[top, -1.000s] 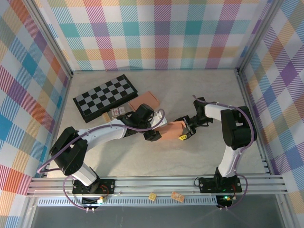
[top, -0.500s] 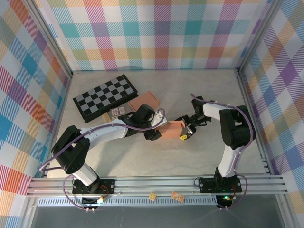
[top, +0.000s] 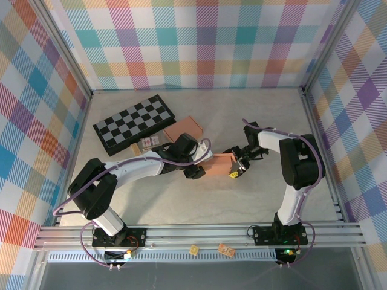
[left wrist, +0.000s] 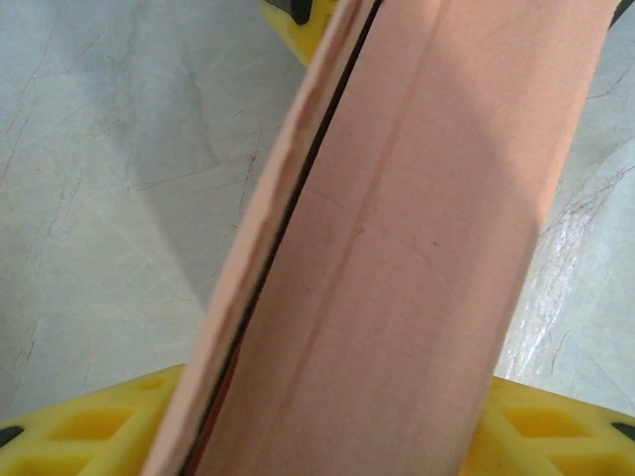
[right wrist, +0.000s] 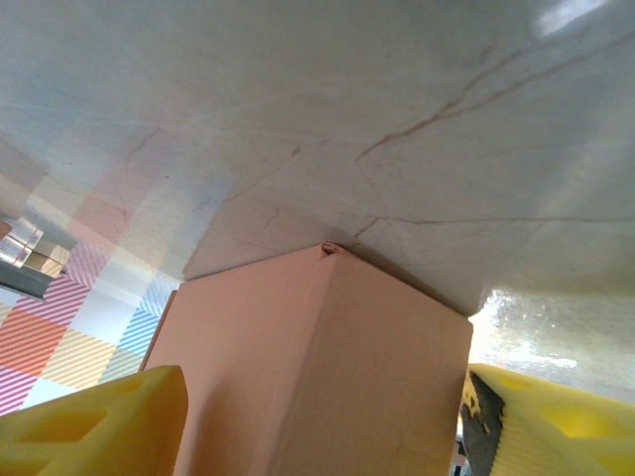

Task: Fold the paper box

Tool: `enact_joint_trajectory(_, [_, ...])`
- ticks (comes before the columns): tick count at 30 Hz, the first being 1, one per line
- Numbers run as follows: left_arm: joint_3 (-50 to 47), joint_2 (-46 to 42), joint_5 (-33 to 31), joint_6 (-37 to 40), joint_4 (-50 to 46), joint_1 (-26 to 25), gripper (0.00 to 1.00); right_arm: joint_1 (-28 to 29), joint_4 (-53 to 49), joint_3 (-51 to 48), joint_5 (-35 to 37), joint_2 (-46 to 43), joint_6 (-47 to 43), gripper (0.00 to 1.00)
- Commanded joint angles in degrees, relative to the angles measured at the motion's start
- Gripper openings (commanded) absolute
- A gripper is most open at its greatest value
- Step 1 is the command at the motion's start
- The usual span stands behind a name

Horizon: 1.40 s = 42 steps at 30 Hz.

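The salmon paper box [top: 221, 164] stands partly folded in the middle of the table between both grippers. My left gripper [top: 197, 171] grips its left end. In the left wrist view the box [left wrist: 397, 258] runs between the two yellow fingers [left wrist: 89, 426], with a dark slit between its panel and a folded flap. My right gripper [top: 237, 168] is at the box's right end. In the right wrist view a corner of the box [right wrist: 317, 357] sits between the yellow fingers [right wrist: 99, 421], touching both.
A black and white chessboard [top: 134, 122] lies at the back left. A flat salmon sheet [top: 184, 128] and a small printed packet [top: 149, 143] lie behind the left arm. Two small tan pieces [top: 225, 248] rest on the front rail.
The box and both grippers have stayed practically in place. Nothing has visibly changed.
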Motion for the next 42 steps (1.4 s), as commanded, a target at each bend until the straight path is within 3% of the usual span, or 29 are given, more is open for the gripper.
enact_joint_trajectory(1, [-0.45,-0.26,-0.13,-0.85,0.45,0.02,0.59,0.01,-1.11,-0.15,4.13,0.73,-0.55,0.74])
enact_joint_trajectory(42, [1.86,2.13,-0.03,-1.26,0.09,0.13,0.51,0.00,-11.02,8.73,16.70,-5.96,-7.51,0.90])
